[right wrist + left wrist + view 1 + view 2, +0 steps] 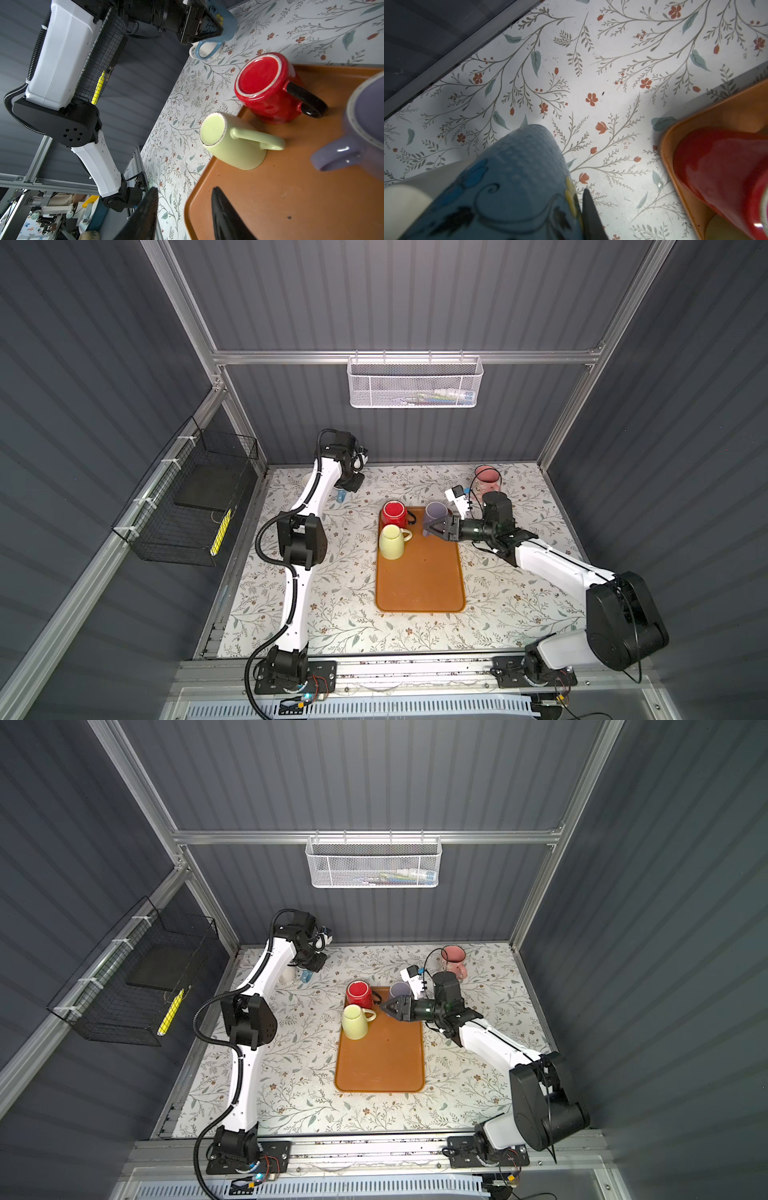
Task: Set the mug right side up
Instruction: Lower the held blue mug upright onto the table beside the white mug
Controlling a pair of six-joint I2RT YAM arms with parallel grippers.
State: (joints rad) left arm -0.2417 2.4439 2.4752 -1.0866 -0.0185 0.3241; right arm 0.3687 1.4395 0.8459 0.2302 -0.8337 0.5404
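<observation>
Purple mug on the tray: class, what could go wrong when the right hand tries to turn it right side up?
1. The purple mug stands close to the red mug and the yellow mug, both upside down; swinging it over may knock them.
2. The right hand is open, short of the handle; a grip there alone might let the mug twist or slip.

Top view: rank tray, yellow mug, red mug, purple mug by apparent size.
1. orange tray
2. yellow mug and red mug: alike, not ranked
3. purple mug: smallest showing, though the right tool covers part of it
</observation>
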